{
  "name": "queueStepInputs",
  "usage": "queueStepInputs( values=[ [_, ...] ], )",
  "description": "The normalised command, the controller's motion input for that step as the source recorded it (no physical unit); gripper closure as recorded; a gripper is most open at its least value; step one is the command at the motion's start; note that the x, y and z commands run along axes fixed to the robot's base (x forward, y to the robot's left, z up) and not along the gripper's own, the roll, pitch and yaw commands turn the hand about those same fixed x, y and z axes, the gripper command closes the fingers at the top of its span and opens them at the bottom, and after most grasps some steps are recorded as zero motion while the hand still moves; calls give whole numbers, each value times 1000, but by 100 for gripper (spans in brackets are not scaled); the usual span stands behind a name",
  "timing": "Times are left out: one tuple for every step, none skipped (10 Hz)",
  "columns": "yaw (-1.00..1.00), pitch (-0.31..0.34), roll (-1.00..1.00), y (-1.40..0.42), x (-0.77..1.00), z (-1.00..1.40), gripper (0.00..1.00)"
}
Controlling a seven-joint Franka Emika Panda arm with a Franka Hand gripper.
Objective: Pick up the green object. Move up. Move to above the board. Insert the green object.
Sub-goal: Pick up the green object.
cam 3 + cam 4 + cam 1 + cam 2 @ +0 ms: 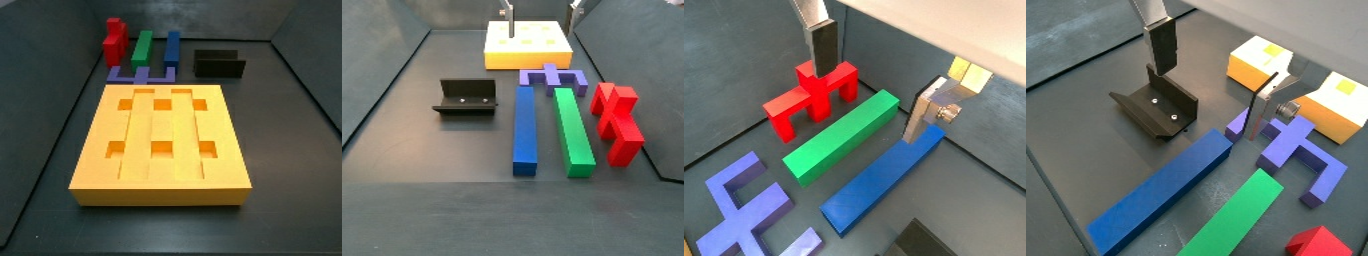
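The green object (576, 130) is a long green bar lying flat on the floor between the blue bar (524, 130) and the red stepped block (616, 120). It shows in both wrist views (844, 137) (1240, 215) and in a side view (140, 46). The board (163, 175) is a big yellow-orange slab with six square holes, also in a side view (529, 58). My gripper (543, 8) is open and empty, high above the pieces. Its fingers (822, 45) stand wide apart in both wrist views (1162, 45), with the bars far below.
A purple forked piece (549, 77) lies between the bars and the board. The fixture (466, 97) stands beside the blue bar, also in a wrist view (1157, 105). Dark walls close in the floor on all sides.
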Motion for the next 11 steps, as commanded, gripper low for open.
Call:
queueStepInputs(
  values=[
    [0,0,0,-37,0,-23,0],
    [-17,-37,0,0,43,-143,0],
    [-117,-151,-7,183,-3,-314,0],
    [-231,-286,-66,380,-111,-509,0],
    [-214,-289,-74,409,-114,-506,0],
    [-197,-319,-74,294,-103,-466,0],
    [-151,-371,-27,140,-200,-431,0],
    [-154,-396,-7,0,-237,-431,0],
    [-94,-304,0,0,-197,-637,0],
    [-40,-164,44,0,-254,-589,0],
    [-3,-183,1,66,-226,-657,0]
  ],
)
